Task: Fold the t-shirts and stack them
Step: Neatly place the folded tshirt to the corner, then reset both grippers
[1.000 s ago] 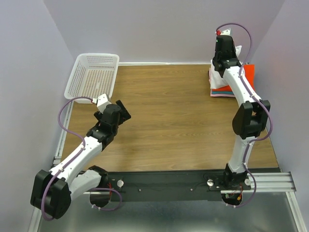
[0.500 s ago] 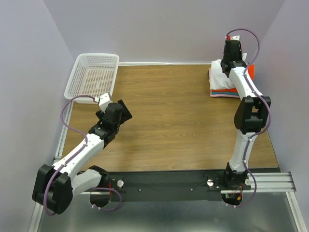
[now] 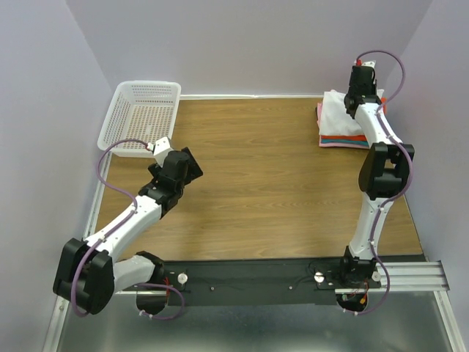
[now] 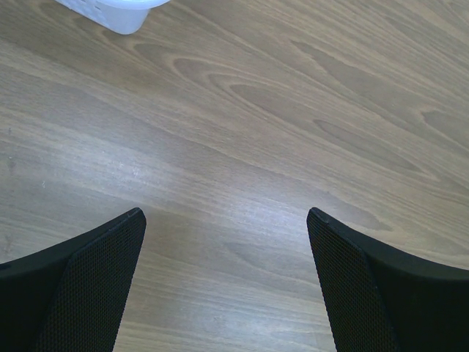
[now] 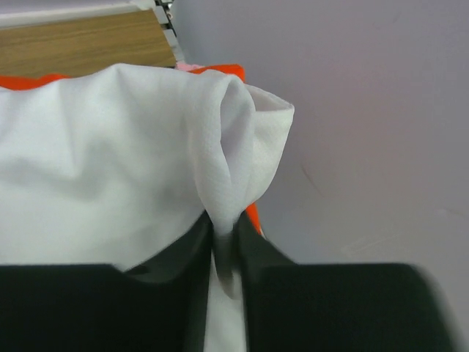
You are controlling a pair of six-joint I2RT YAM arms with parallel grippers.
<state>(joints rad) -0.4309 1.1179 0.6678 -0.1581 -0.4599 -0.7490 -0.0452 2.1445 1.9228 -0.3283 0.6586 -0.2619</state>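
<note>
A white t-shirt (image 3: 337, 114) lies on a stack of folded shirts at the table's far right; orange-red (image 3: 357, 136), teal and pink layers show under it. My right gripper (image 3: 360, 97) is over the stack's far right side, starting to open around a pinched fold of the white t-shirt (image 5: 220, 169). Orange-red cloth (image 5: 253, 216) shows beneath the fold in the right wrist view. My left gripper (image 3: 187, 167) is open and empty over bare wood at mid-left; its black fingers (image 4: 88, 279) frame only the tabletop.
A white plastic mesh basket (image 3: 143, 117) stands at the far left corner; its corner (image 4: 117, 11) shows in the left wrist view. Purple walls close in the table on three sides; the right wall is just beside the stack.
My right gripper has moved right and down with the white shirt, which now covers the stack more fully. My left gripper has barely moved.
</note>
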